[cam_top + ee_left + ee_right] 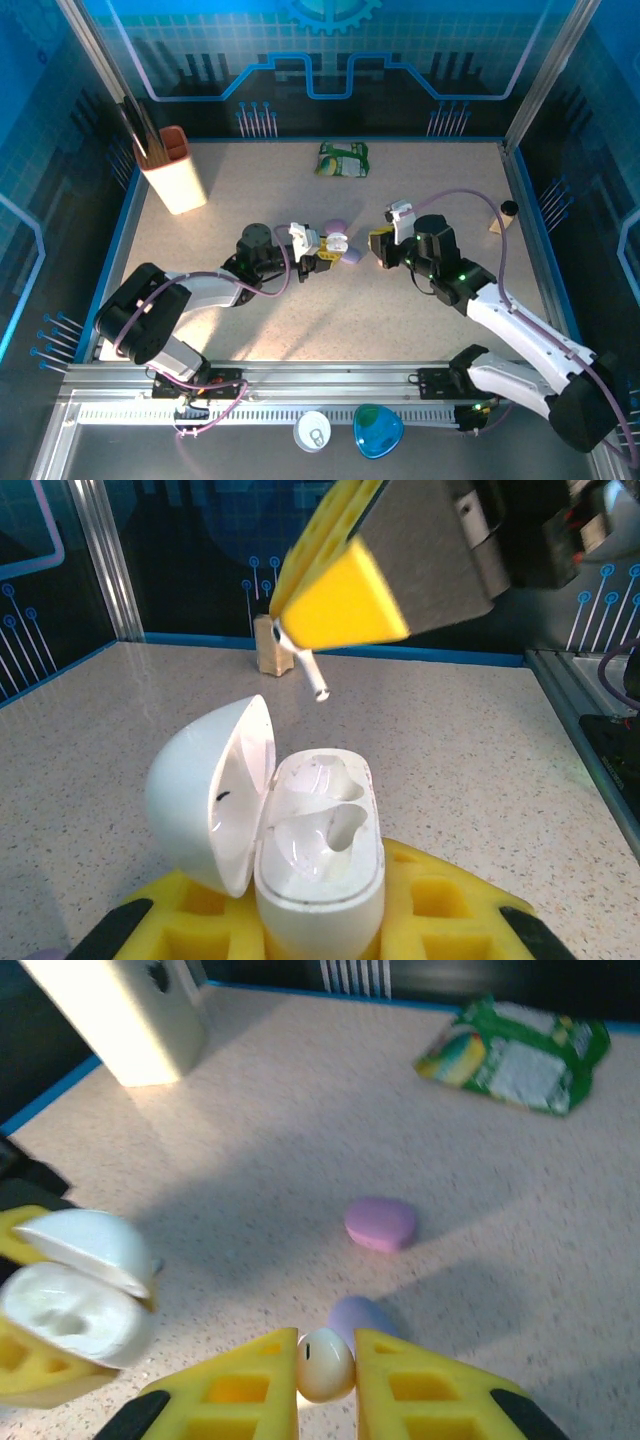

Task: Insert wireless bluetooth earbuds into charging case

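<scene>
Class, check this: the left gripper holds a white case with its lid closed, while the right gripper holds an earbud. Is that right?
No: the lid is open, as the left wrist view shows. The rest stands: the left gripper holds the white case, the right gripper an earbud.

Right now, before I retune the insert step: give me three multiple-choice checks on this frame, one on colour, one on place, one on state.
1. The bud in the right gripper is:
A. white
B. black
C. green

2. The case is held by:
A. right gripper
B. left gripper
C. nothing, it lies loose

3. The lid is:
A. shut
B. broken off
C. open

Answers:
1 A, a white bud is pinched between the right jaws.
2 B, the left jaws clamp the case's base.
3 C, the lid is swung back on its hinge and both sockets are bare.
</scene>
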`<state>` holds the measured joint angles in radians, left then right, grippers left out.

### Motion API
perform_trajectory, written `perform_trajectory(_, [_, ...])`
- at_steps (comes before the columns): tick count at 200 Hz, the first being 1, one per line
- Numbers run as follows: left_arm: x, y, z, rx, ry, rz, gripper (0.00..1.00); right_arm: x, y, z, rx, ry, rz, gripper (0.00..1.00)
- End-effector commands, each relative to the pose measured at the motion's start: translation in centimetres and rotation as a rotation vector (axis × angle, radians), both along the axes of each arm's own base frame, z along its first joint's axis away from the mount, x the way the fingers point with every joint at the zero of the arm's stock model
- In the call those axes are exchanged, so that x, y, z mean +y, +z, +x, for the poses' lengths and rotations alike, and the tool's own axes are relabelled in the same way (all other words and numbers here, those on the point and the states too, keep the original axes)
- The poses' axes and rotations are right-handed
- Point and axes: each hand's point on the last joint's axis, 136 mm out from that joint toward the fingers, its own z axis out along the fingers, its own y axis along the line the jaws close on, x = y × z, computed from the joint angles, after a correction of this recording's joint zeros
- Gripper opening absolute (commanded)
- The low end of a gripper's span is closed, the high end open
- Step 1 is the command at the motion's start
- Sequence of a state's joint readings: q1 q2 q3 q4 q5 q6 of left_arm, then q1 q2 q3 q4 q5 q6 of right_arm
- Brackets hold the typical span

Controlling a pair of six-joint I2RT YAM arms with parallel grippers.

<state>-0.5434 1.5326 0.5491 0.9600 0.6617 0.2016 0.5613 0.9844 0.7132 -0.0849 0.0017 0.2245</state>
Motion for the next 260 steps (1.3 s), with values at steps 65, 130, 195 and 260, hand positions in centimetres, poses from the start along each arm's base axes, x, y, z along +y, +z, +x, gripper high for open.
perform_trajectory(65, [-0.6,0.2,-0.4,0.038,-0.056,0.017,0.07,6.0,5.1,-2.0,-0.172,0.282,0.008,0.19])
perform_trajectory(130, [-0.7,0.9,-0.3,0.066,-0.050,-0.005,0.04,6.6,3.0,-1.6,-0.134,0.298,-0.041,0.19])
perform_trajectory(195, [-0.8,1.5,-0.2,0.074,-0.055,-0.021,0.04,6.8,1.1,-1.4,-0.096,0.303,-0.069,0.18])
perform_trajectory(260, [-0.9,1.7,0.1,0.087,-0.043,-0.022,0.04,7.3,0.7,-2.2,-0.077,0.361,-0.071,0.18])
